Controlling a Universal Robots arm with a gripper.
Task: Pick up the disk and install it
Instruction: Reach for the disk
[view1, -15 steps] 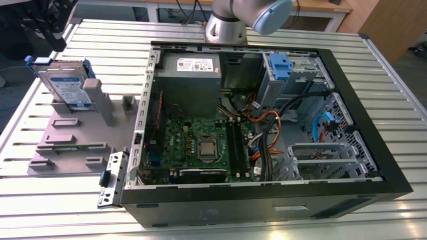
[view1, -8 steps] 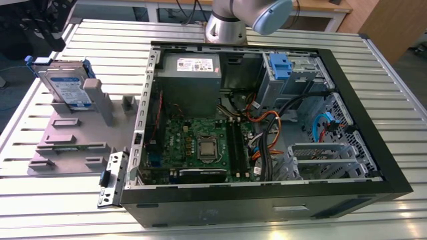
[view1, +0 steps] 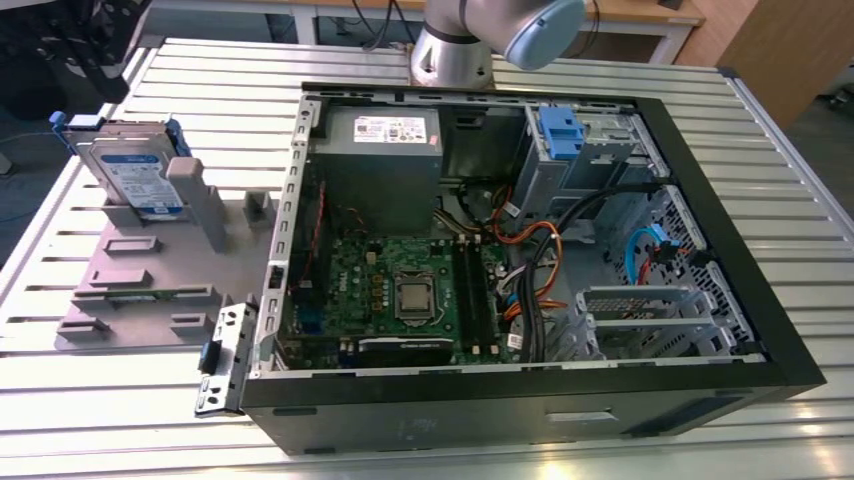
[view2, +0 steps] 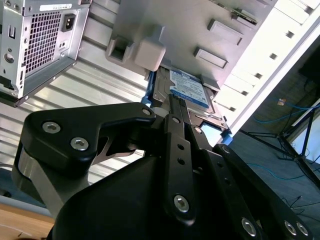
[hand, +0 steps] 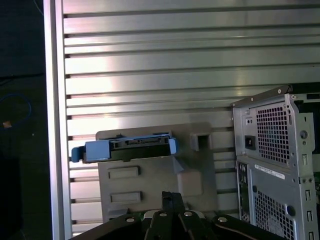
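While our black gripper hangs squeezed together on nothing, we see the silver, blue-framed disk standing on edge beside the open black computer case, just ahead of it, long edge crosswise.

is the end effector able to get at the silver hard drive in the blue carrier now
Probably yes. The silver hard drive in its blue plastic carrier stands on edge in the grey holder, upper edge uncovered, the end effector above it. The open computer case sits off to one side.
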